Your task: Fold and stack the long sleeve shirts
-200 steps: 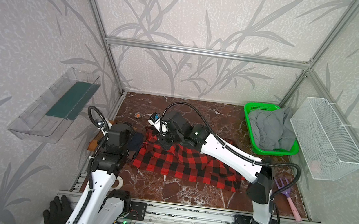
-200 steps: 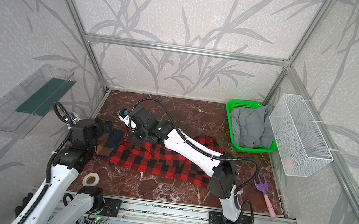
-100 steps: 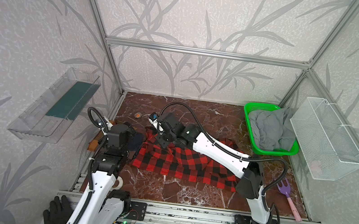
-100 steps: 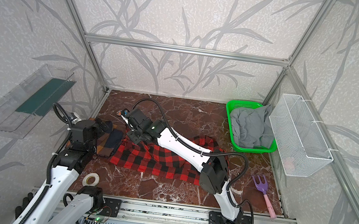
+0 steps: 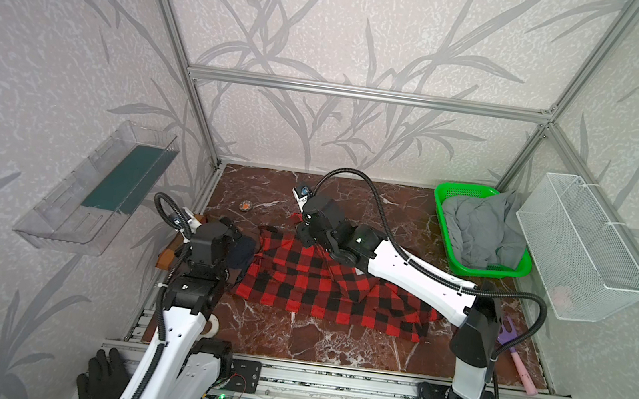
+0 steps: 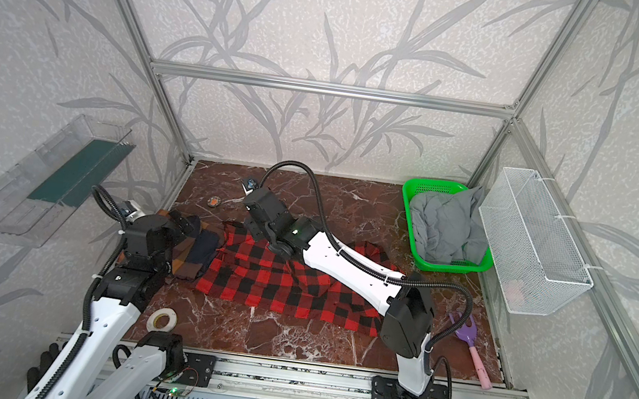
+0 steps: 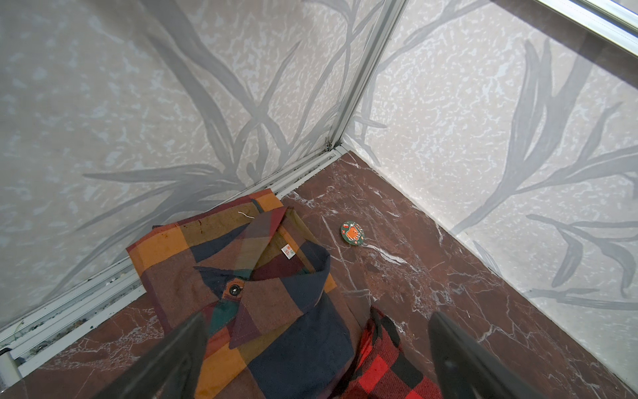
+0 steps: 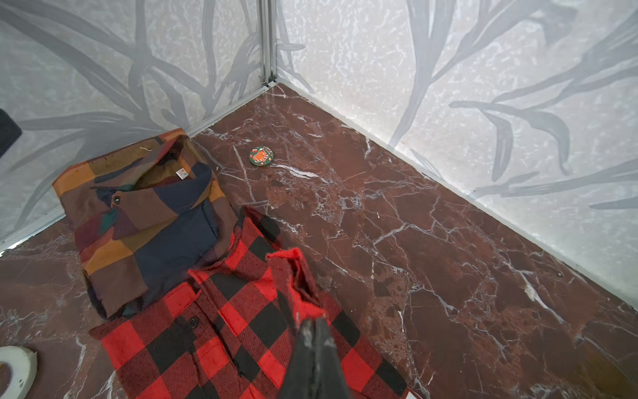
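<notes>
While my right jaws are pressed together on a raised ridge of the red check shirt (image 8: pixel 241 328), the job is to lay that fold over cleanly. That shirt lies spread on the table (image 5: pixel 291 339) just beside the folded plaid shirt (image 7: pixel 276 300), its collar end touching the plaid shirt's edge. My left jaws stand spread wide and empty above that same edge. I judge the pinch should travel low and slow, so the cloth rolls rather than drags, and the left jaws should press on red cloth only; a snag could pull the plaid shirt open.
</notes>
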